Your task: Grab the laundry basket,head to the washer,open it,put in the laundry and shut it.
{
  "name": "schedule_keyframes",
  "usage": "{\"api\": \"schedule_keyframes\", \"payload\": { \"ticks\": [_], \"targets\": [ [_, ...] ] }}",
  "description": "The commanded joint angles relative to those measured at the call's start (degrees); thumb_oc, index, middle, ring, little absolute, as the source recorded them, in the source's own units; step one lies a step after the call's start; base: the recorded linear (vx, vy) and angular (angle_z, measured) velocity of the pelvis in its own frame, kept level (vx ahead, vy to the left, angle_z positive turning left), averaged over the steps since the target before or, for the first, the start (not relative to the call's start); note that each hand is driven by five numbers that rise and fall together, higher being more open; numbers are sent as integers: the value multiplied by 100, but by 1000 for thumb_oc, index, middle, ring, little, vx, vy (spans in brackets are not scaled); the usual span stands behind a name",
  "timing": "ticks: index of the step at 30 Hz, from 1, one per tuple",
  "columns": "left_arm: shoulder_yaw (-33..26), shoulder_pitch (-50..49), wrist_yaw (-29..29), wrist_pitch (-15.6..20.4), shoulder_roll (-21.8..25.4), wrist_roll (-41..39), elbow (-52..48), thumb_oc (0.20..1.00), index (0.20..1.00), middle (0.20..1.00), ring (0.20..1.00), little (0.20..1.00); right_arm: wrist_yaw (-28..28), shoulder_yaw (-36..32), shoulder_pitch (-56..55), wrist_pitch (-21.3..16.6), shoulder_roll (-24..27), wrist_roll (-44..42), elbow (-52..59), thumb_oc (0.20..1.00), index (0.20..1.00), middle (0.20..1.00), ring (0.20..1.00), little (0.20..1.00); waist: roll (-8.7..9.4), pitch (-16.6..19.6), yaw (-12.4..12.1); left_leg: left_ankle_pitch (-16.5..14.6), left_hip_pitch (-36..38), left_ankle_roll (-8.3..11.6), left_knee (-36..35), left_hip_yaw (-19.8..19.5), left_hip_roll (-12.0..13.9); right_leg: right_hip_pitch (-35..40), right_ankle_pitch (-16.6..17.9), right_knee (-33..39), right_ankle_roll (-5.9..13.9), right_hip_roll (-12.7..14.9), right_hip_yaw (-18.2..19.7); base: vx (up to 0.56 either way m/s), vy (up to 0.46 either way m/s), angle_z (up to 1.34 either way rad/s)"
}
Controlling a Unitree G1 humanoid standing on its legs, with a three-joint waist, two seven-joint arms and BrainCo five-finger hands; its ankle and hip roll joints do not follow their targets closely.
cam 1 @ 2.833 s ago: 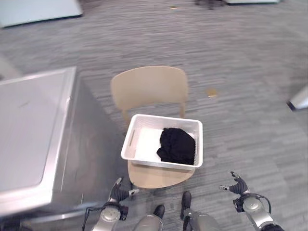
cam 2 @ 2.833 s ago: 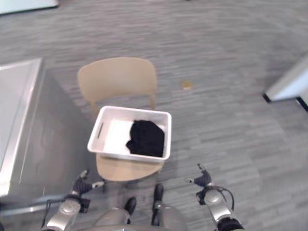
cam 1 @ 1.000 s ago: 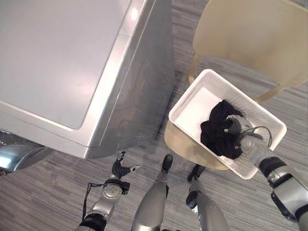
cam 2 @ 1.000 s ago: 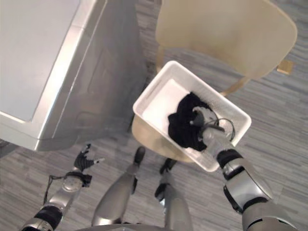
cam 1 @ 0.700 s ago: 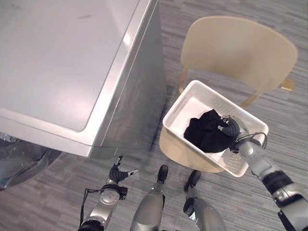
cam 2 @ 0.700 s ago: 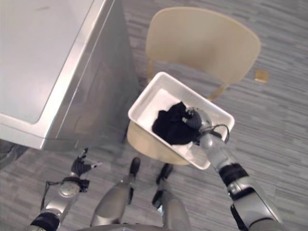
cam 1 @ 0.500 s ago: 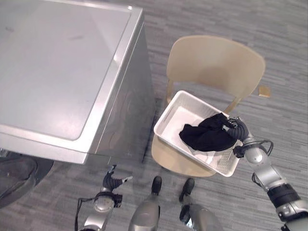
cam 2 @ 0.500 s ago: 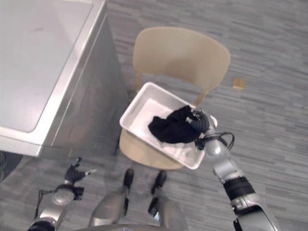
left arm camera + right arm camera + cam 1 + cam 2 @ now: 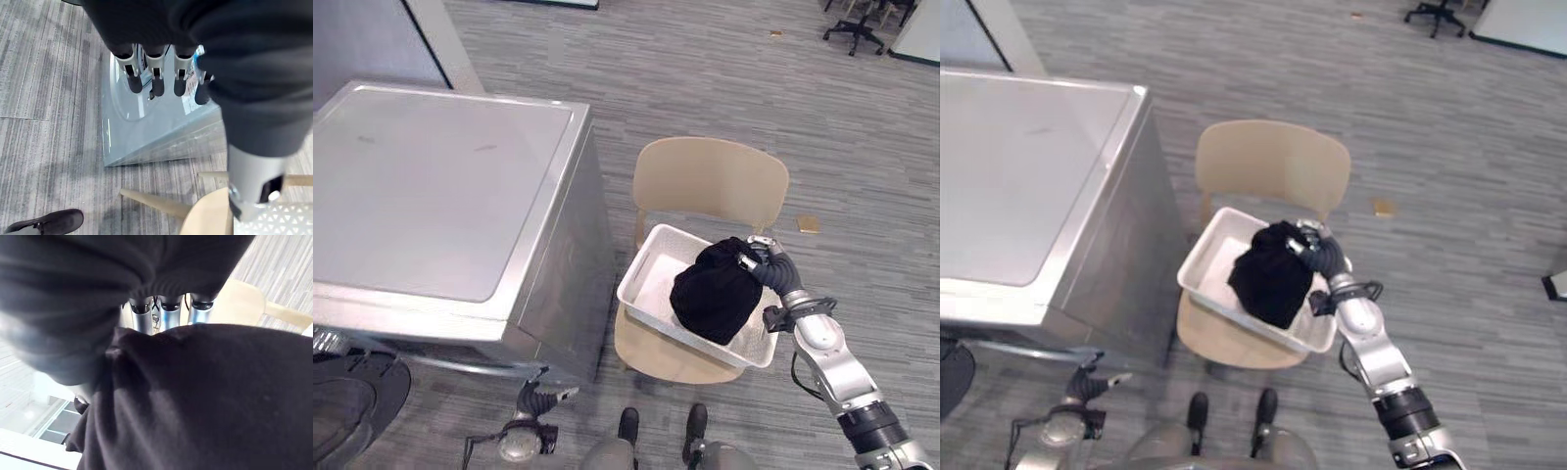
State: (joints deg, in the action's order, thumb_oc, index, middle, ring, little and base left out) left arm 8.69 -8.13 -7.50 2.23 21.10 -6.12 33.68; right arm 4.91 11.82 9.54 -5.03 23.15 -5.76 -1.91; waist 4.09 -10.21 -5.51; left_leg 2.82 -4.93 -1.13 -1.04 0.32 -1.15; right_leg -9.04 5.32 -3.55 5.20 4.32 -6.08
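My right hand (image 9: 773, 274) pinches the black laundry (image 9: 713, 292), bunched above the white basket (image 9: 646, 274) on the chair (image 9: 705, 181) beside the washer (image 9: 450, 215); left hand (image 9: 536, 399) hangs spread; loose folds could snag the rim and tip it.

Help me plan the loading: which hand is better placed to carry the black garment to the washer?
Right: the right hand already grips the black garment above the basket; the left hand hangs low, holding nothing.
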Motion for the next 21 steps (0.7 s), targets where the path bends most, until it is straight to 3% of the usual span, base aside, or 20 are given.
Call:
{"api": "schedule_keyframes", "payload": {
  "ticks": [1, 2, 3, 4, 6, 9, 11, 12, 13, 17, 19, 21],
  "targets": [
    [70, 507, -252, 270, 224, 37, -260, 1000, 1000, 1000, 1000, 1000, 135, -195, 347, -607, 70, -256, 806, 200, 200, 200, 200, 200, -66, -49, -67, -31, -578, 8, 194, -435, 81, 285, -989, -1194, 197, -131, 457, -172, -144, 70],
    [81, 540, -284, 278, 223, 30, -275, 1000, 1000, 1000, 1000, 1000, 145, -222, 330, -615, 78, -246, 824, 200, 200, 200, 200, 200, -69, -19, -82, 68, -690, 26, 188, -558, 89, 344, -1032, -1400, 179, -189, 598, -289, -250, 89],
    [82, 492, -305, 297, 201, 17, -377, 1000, 1000, 1000, 1000, 1000, 154, -249, 310, -580, 84, -171, 825, 200, 200, 200, 200, 200, -28, 93, -182, 243, -884, 100, 146, -696, 87, 715, -1384, -999, 37, -302, 804, -202, -182, 89],
    [81, 487, -305, 293, 204, 17, -383, 1000, 1000, 1000, 1000, 1000, 154, -248, 308, -579, 81, -170, 825, 200, 200, 200, 200, 200, -21, 79, -171, 244, -860, 100, 137, -704, 76, 747, -1388, -983, 34, -292, 793, -198, -202, 65],
    [71, 388, -296, 321, 107, -112, -595, 1000, 1000, 1000, 1000, 1000, 148, -176, 367, -593, 51, -284, 704, 200, 200, 200, 200, 200, -18, 108, -345, 736, -1258, 413, 9, -858, 63, 1069, -1689, -212, -231, -572, 839, -266, -275, 45],
    [40, 297, -270, 345, 10, -295, -903, 1000, 1000, 1000, 1000, 1000, 136, -205, 339, -567, 154, -305, 692, 200, 200, 200, 200, 200, -115, 8, -319, 914, -1494, 580, -62, -883, 28, 980, -1613, -70, -310, -723, 750, -277, -166, 80],
    [83, 264, -176, 412, 25, -256, -1247, 1000, 1000, 1000, 1000, 1000, 101, -270, 243, -543, 287, -334, 727, 200, 200, 200, 200, 200, -124, -105, -125, 587, -1537, 427, 133, -260, 7, 830, -1491, -43, -283, -602, 447, -410, -43, 94],
    [123, 181, -1, 474, 140, -126, -1573, 1000, 1000, 1000, 1000, 1000, 22, -309, 130, -537, 339, -385, 818, 200, 200, 200, 200, 200, -98, -76, -12, 325, -1385, 320, 500, 66, 62, 727, -1312, 81, -260, -432, 112, -316, -4, 166],
    [122, 180, 0, 471, 140, -126, -1577, 1000, 1000, 1000, 1000, 1000, 21, -311, 130, -537, 340, -386, 819, 200, 200, 200, 200, 200, -108, -65, -8, 331, -1409, 321, 511, 57, 70, 714, -1294, 91, -261, -442, 105, -305, -19, 183],
    [258, 192, 257, 611, 432, 106, -2333, 1000, 1000, 1000, 1000, 1000, -208, -356, 40, -601, 400, -503, 1133, 200, 200, 200, 200, 200, 37, 59, 305, -591, -744, 286, 1101, 237, 131, 563, -990, 321, -261, -143, -364, -174, 2, 97],
    [386, 244, 357, 651, 572, 231, -2652, 1000, 1000, 1000, 1000, 1000, -321, -306, 55, -600, 342, -641, 1214, 200, 200, 200, 200, 200, 14, 149, 460, -725, -270, 319, 935, 377, 258, 564, -922, 406, -239, -110, -532, -80, 99, 102],
    [672, 583, 372, 748, 737, 762, -3062, 1000, 1000, 1000, 1000, 1000, -488, -19, 211, -593, 270, -762, 1284, 200, 200, 200, 200, 200, -60, 351, 595, -568, 74, 340, 140, 477, 238, 585, -766, 546, -151, -145, -707, 4, 171, 71]
  ]
}}
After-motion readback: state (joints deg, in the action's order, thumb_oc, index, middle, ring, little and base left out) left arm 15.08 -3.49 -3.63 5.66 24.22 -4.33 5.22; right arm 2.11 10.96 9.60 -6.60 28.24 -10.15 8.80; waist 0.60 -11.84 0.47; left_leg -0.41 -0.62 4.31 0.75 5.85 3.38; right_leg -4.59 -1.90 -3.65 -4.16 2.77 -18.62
